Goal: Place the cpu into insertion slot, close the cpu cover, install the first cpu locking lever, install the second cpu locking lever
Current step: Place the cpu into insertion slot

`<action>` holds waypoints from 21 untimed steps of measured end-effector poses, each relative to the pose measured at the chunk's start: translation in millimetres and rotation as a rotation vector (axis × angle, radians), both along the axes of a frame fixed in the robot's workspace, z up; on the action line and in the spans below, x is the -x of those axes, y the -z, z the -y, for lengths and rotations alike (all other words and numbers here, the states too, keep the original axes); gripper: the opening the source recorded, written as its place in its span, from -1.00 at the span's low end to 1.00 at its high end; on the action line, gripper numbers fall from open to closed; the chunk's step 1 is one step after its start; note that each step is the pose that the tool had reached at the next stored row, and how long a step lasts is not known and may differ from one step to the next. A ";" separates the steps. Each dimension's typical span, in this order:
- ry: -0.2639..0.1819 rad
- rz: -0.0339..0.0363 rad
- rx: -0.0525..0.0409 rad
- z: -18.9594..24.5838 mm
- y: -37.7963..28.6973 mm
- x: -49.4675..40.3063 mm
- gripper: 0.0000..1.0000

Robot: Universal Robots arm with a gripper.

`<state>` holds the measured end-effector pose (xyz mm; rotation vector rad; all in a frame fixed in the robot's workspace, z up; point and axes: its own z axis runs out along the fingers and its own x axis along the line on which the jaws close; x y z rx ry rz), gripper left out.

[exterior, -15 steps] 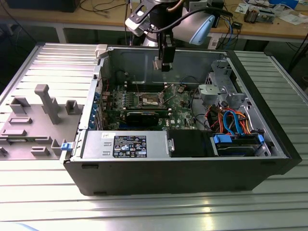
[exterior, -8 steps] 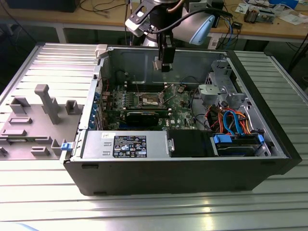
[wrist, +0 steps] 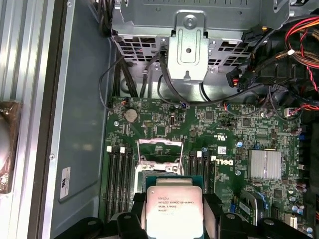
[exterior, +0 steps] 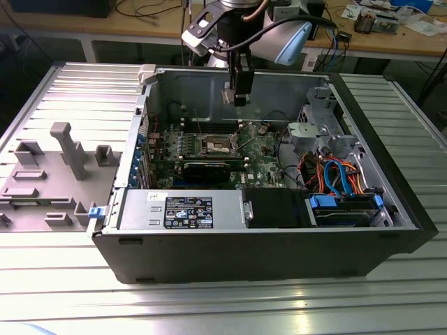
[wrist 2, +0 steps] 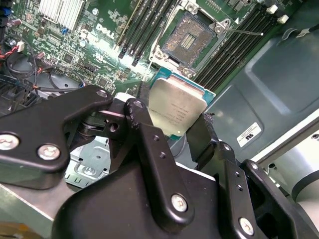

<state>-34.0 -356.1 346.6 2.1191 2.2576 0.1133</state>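
My gripper (exterior: pixel 237 98) hangs inside the open computer case, above the green motherboard. It is shut on the cpu (wrist 2: pixel 177 110), a thin square chip with a silver top, pinched at its edges between the two black fingers (wrist 2: pixel 144 132). The cpu (wrist: pixel 174 209) hovers clear of the board, just off to one side of the insertion slot (wrist 2: pixel 192 41). The slot lies uncovered, its dark contact field showing inside a silvery rim. In the first wrist view the cpu cover (wrist: pixel 160 144) appears raised at the slot's edge, and the cpu hides part of the slot. The slot (exterior: pixel 215 144) sits mid-board.
Memory slots (wrist 2: pixel 144 25) flank the socket on both sides. A long black expansion card (exterior: pixel 209 167) lies nearer the front, with the power supply (exterior: pixel 178 209) in front of it. The drive cage (exterior: pixel 314 132) and coloured cables (exterior: pixel 335 174) fill the exterior view's right. A grey fixture tray (exterior: pixel 49 174) sits outside the case.
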 end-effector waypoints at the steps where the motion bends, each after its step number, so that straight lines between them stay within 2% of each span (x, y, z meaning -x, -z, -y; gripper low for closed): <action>1: 0.000 0.0001 -0.0001 0.0 0.2 0.0 0.08; 6: 0.000 0.0000 -0.0001 0.0 3.4 0.0 0.08; 21: 0.000 0.0000 0.0000 0.0 7.4 0.0 0.08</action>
